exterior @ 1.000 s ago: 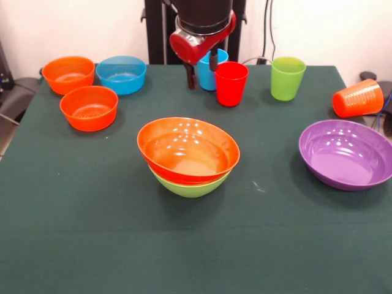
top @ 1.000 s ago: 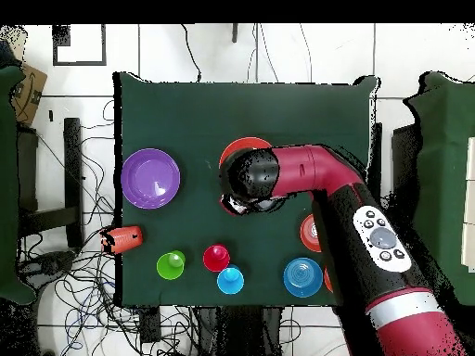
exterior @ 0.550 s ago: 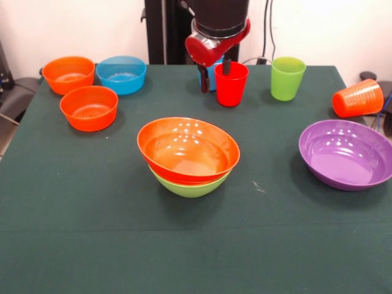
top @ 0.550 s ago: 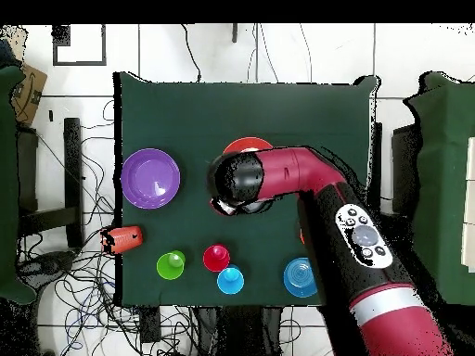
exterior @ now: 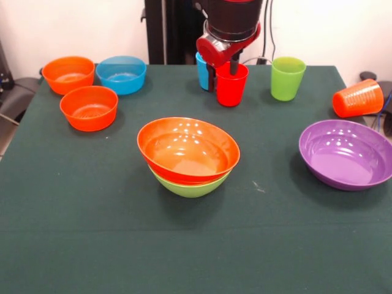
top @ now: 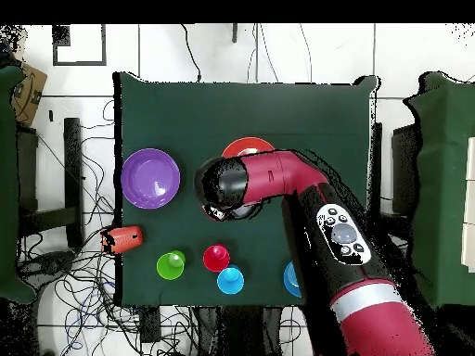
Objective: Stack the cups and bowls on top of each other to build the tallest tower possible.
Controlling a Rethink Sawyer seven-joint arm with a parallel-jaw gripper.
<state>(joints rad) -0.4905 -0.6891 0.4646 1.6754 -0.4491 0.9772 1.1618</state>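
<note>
Gripper [exterior: 222, 72] hangs high between the bowl stack and the red cup [exterior: 231, 84], fingers spread; both fingers are in the air, short of the cups. Tower [exterior: 188, 157]: orange-red bowl [exterior: 187, 148] nested in green bowl [exterior: 190, 185], table centre. Purple bowl [exterior: 346, 154] lies apart; the orange cup [exterior: 358, 98] lies tipped.

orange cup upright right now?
No. In the front view the orange cup lies on its side near the table's edge, beyond the purple bowl.
</note>
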